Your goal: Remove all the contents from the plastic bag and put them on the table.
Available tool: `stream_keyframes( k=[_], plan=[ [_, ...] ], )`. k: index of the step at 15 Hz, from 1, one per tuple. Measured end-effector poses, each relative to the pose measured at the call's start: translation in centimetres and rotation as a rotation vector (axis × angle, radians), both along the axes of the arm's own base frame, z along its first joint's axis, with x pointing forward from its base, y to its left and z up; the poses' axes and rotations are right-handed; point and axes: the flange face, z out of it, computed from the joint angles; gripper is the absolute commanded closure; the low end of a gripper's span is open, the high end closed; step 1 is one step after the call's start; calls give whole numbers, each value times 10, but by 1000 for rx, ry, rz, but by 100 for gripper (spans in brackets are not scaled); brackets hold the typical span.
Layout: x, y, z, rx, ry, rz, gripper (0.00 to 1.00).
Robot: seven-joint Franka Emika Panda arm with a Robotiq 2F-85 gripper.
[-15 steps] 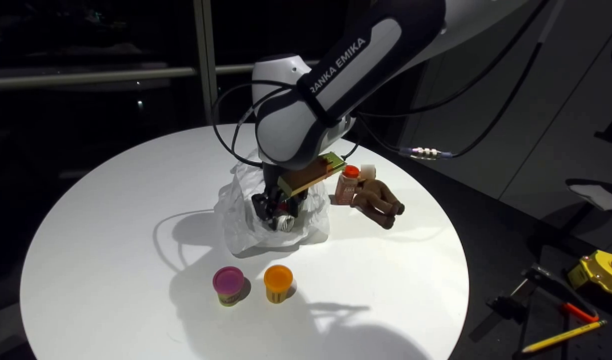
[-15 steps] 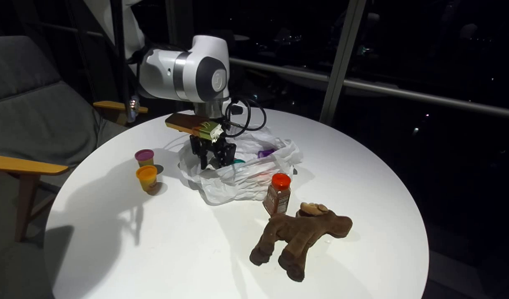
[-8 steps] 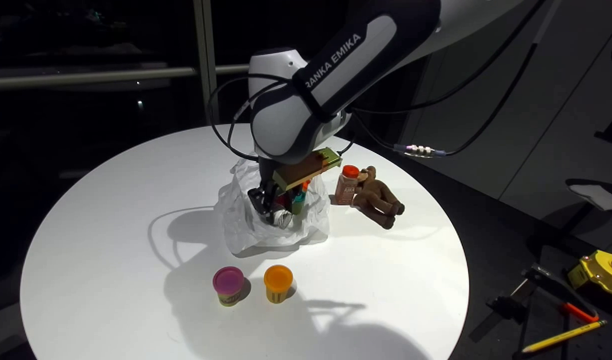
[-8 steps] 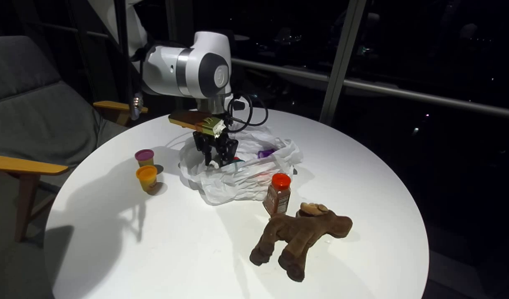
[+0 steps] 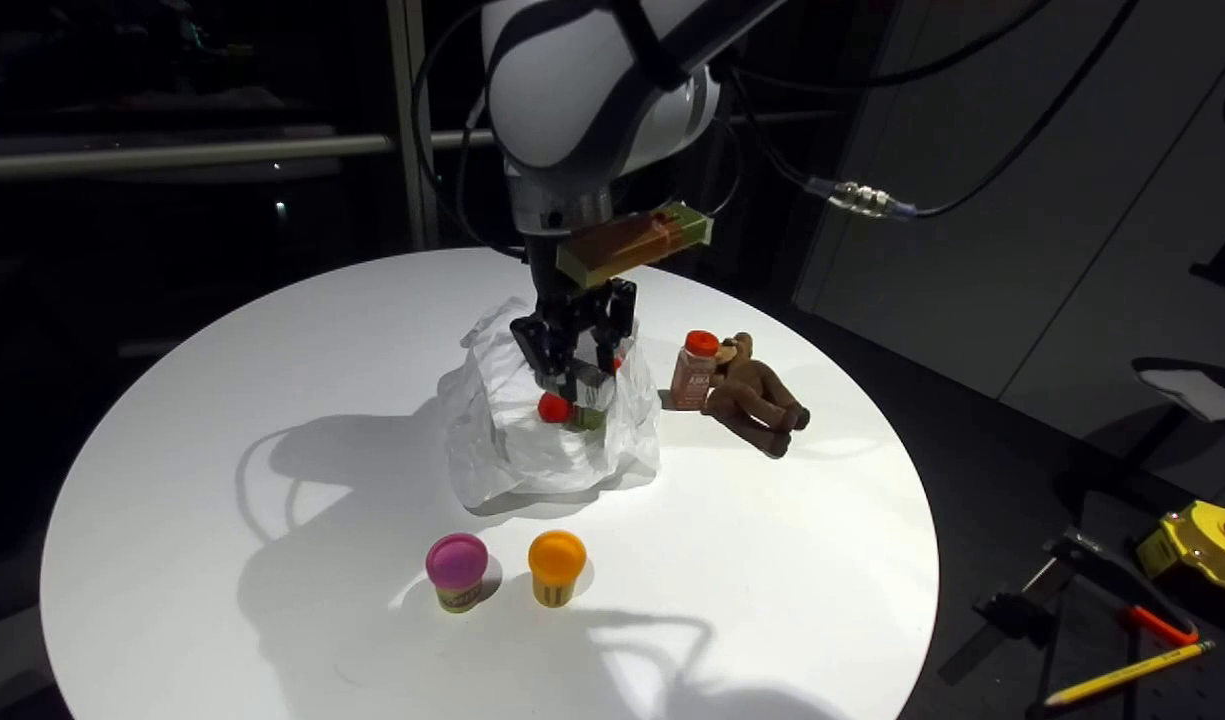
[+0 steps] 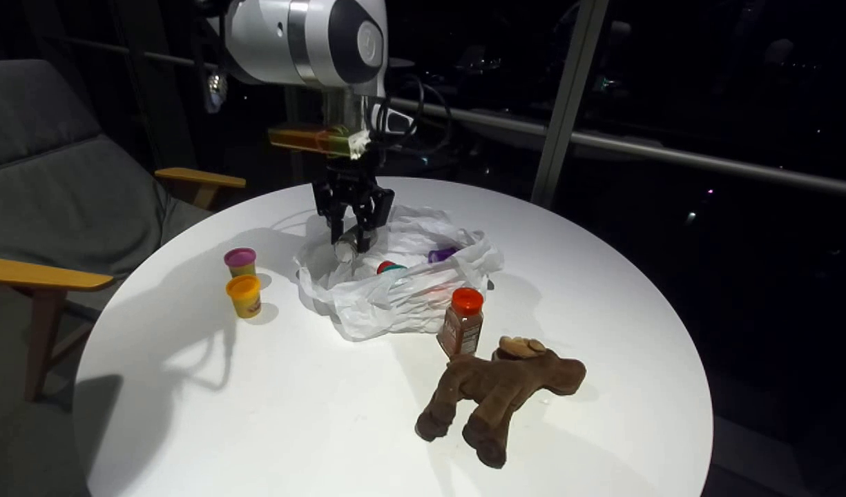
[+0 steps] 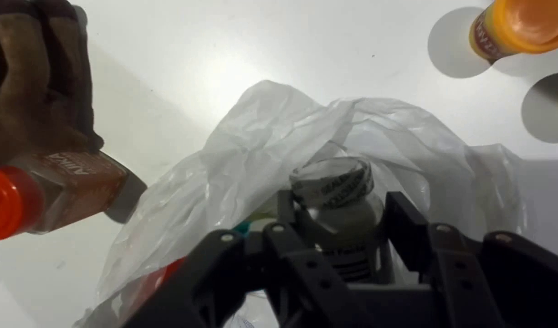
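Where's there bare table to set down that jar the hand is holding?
In an exterior view, bare table spreads between the orange tub and brown toy, in front of the bag. In an exterior view, more lies left of the purple tub, out to the table's edge. It's crowded where the red-capped bottle stands between bag and toy.

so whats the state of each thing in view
Grey cylindrical jar: gripped, tilted, seal on
Black claw: shut on the jar
White plastic bag: crumpled, mouth open
Purple item and red item in bag: partly hidden, unclear
Red-lidded square bottle: upright, closed
Brown plush animal: lying on side
Orange-lidded yellow tub: upright, closed
Magenta-lidded round tub: upright, closed
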Motion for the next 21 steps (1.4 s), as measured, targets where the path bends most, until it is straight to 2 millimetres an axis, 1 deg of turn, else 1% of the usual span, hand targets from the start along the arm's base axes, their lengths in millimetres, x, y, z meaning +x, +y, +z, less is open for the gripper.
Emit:
stream_keyframes(
  k=[2,3,5,6,8,11,13,16,18,21],
  plan=[
    [-14,7,21,-4,42,9,73],
    [-24,10,28,-8,70,14,73],
    [-46,11,32,-24,128,14,73],
    [-57,8,29,-35,163,6,73],
    [-82,1,13,-68,258,-21,73],
    [-123,-9,-17,-118,417,-49,73],
    [-140,-14,-37,-140,498,-53,73],
    [-150,-24,-72,-156,571,-67,73],
    [-146,-33,-94,-162,596,-83,73],
    [-136,-44,-118,-169,638,-103,73]
  ],
)
